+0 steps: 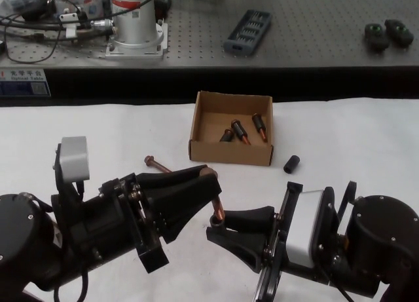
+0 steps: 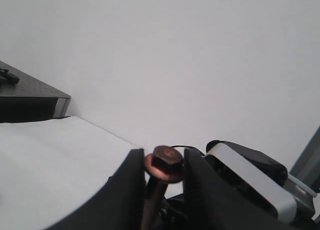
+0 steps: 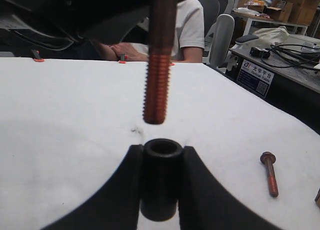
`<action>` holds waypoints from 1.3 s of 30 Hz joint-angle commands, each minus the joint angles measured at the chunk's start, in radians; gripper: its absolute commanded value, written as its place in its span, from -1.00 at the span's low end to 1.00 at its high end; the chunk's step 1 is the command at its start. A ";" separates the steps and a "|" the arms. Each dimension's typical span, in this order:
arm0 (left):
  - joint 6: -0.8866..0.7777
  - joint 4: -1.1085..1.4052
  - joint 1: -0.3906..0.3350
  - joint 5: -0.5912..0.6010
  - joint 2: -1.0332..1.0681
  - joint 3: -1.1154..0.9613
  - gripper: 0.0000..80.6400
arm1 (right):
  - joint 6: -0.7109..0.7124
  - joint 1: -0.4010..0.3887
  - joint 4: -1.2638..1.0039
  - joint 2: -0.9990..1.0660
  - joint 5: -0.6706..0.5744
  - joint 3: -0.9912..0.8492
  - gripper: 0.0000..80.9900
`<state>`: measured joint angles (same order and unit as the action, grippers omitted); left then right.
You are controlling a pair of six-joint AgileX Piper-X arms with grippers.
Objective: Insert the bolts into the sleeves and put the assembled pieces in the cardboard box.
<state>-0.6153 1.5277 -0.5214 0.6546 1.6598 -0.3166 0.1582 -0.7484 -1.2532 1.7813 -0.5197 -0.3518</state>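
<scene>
Bolt (image 3: 157,80): rigid, threaded, likely light; left gripper (image 2: 165,154) pinches its head end, tip just above sleeve (image 3: 161,185). Sleeve: stiff, probably slick; right gripper (image 3: 161,150) clamps its sides, upright, above the middle of the tabletop (image 1: 366,151).

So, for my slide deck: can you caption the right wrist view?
Right gripper holds a black sleeve upright; a copper bolt hangs just above its opening, not yet inserted.

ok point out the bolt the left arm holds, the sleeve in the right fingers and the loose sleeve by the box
held bolt (image 3: 156,85), right wrist view, on its threaded shank
held sleeve (image 3: 161,182), right wrist view, on its outer wall below the bore
loose sleeve (image 1: 292,163), high view, middle of its body
</scene>
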 commanded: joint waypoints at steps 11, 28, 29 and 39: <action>0.001 0.026 -0.005 0.010 0.072 -0.034 -0.98 | -0.008 0.004 -0.018 0.000 -0.026 -0.008 -0.82; 0.058 0.026 -0.005 0.068 0.070 -0.034 -0.98 | -0.008 0.007 -0.013 0.000 -0.036 -0.008 -0.82; 0.058 0.026 -0.005 0.073 0.070 -0.034 -0.98 | -0.008 0.007 -0.011 0.000 -0.036 -0.008 -0.82; 0.076 0.026 0.011 0.099 0.070 -0.034 -0.98 | -0.008 0.007 -0.011 0.000 -0.036 -0.008 -0.82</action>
<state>-0.5536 1.5299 -0.5203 0.7375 1.7302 -0.3437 0.1547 -0.7458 -1.2468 1.7841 -0.5423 -0.3518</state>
